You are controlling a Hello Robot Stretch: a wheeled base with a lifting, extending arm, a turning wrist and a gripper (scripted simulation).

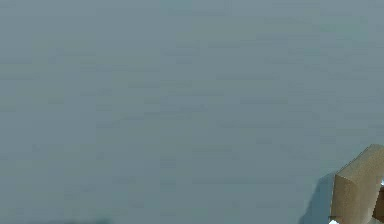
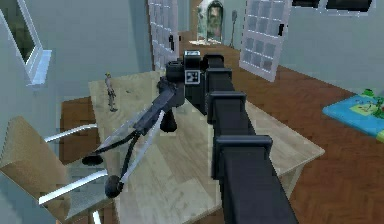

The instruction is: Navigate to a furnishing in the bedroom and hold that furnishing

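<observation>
Jaws: cannot tell if apart or together. Gripper (image 2: 104, 171) has thin fingers (image 2: 130, 140) slanting over a light wood table (image 2: 180, 175), so cannot tell whether it holds anything. Just past the fingertips, off the table edge: chair (image 2: 30, 150), pale seat, metal frame. Which one is the task furnishing, cannot tell. Small statuette (image 2: 112, 93) stands on the table beyond the gripper body. Behind the jaws are two white squares (image 2: 190, 57) with black marks, then the dark arm (image 2: 240, 150). Farther out: window (image 2: 25, 45), white glazed doors (image 2: 265, 35), colourful mat (image 2: 362, 105). Forward view: blue-grey wall (image 1: 180, 100) and a wooden corner (image 1: 362, 185).
</observation>
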